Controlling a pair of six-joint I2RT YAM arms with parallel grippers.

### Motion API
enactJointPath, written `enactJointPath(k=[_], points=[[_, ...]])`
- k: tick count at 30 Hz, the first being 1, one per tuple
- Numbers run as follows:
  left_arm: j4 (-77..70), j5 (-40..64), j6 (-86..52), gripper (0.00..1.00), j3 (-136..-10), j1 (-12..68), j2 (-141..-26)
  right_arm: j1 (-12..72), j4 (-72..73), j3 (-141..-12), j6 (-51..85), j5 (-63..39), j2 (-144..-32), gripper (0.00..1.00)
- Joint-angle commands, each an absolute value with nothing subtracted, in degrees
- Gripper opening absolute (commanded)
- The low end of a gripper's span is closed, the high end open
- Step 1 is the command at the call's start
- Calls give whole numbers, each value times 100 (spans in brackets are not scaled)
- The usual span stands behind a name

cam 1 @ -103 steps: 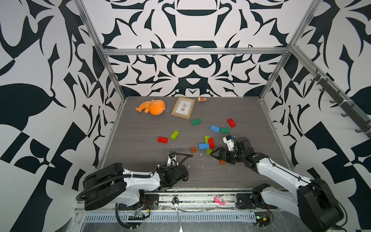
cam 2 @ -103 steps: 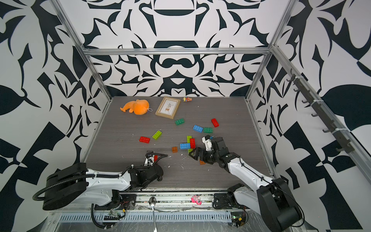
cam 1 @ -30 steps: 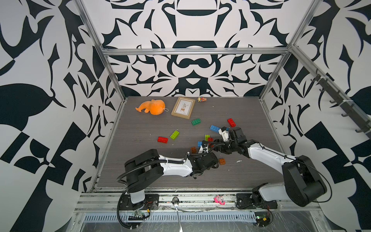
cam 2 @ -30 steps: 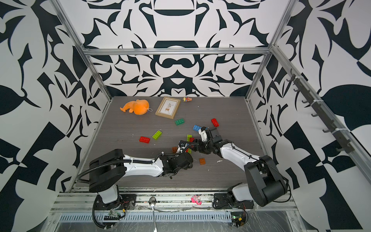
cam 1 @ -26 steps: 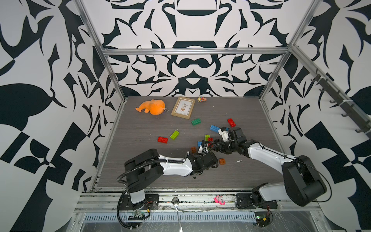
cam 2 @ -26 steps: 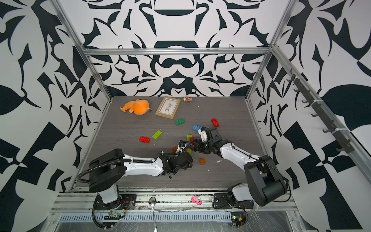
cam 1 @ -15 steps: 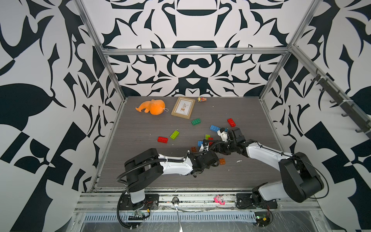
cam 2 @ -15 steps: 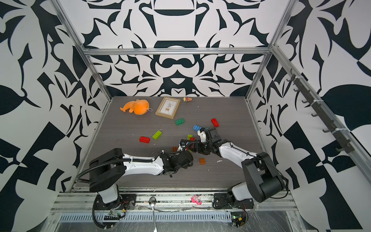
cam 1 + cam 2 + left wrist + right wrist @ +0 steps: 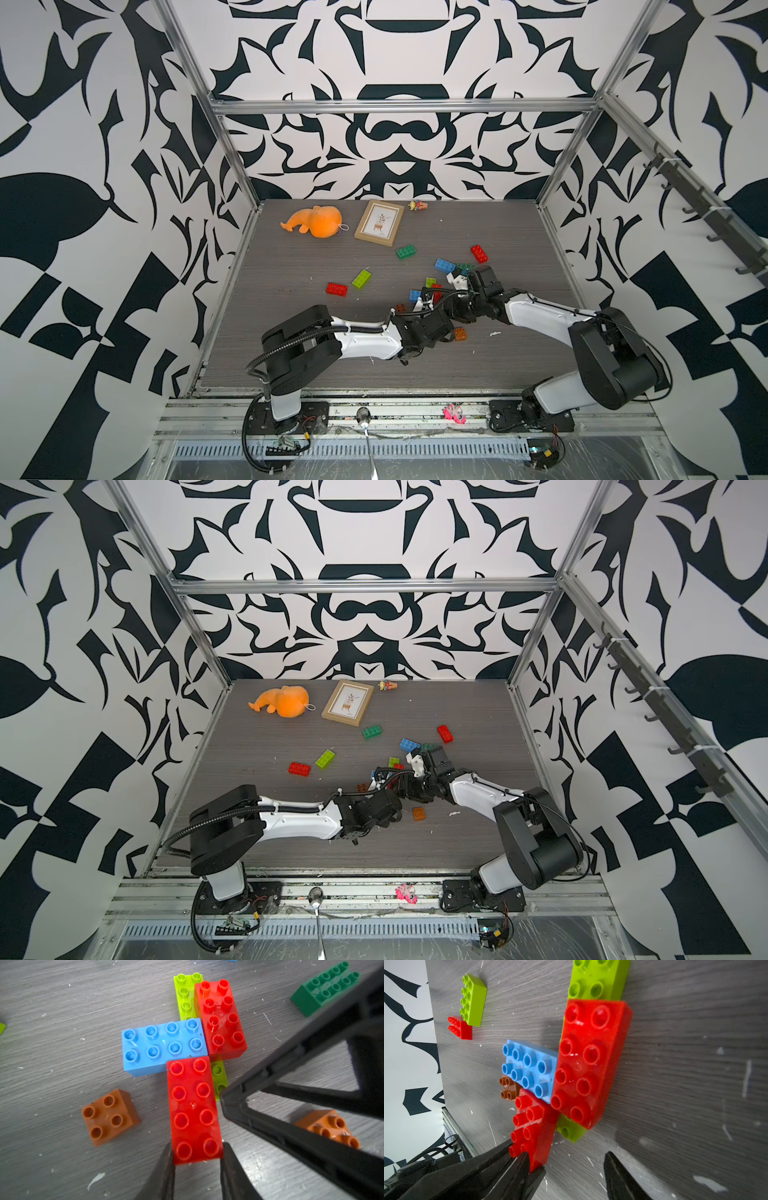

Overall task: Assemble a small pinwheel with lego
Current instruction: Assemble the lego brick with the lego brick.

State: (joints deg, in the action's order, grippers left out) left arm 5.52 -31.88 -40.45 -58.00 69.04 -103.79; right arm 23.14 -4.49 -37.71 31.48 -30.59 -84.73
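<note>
Half-built lego pinwheel (image 9: 414, 295) sits on the table (image 9: 52, 1012), mid-depth, right of centre. A blue brick (image 9: 162, 1043) and red brick (image 9: 220, 1018) sit over a lime brick (image 9: 184, 995). The left gripper (image 9: 197, 1152) clamps the second red brick (image 9: 193, 1105) by its long sides at the near end. The plastic is likely light, rigid and slick, so the flat sides suit pinching. The right gripper (image 9: 575, 1163) is just beside it, jaws parted and empty.

Blue 2x4 brick (image 9: 164, 1045) lies flat, studs up. Its short end meets the long side of far red brick (image 9: 220, 1018); its long side meets the end of near red brick (image 9: 194, 1109). Both reds overlap lime green brick (image 9: 185, 997) beneath. Orange-brown square (image 9: 109, 1116) and second orange-brown square (image 9: 330, 1128) loose nearby. Dark green brick (image 9: 324, 987) apart.
</note>
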Motion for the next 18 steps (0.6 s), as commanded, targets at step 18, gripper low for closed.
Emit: enactJointPath(k=[18], points=[[760,-3095,-3964,19,-5989,6868,-10544,2364,-432,-4362,3099,-2702,-8931,59]])
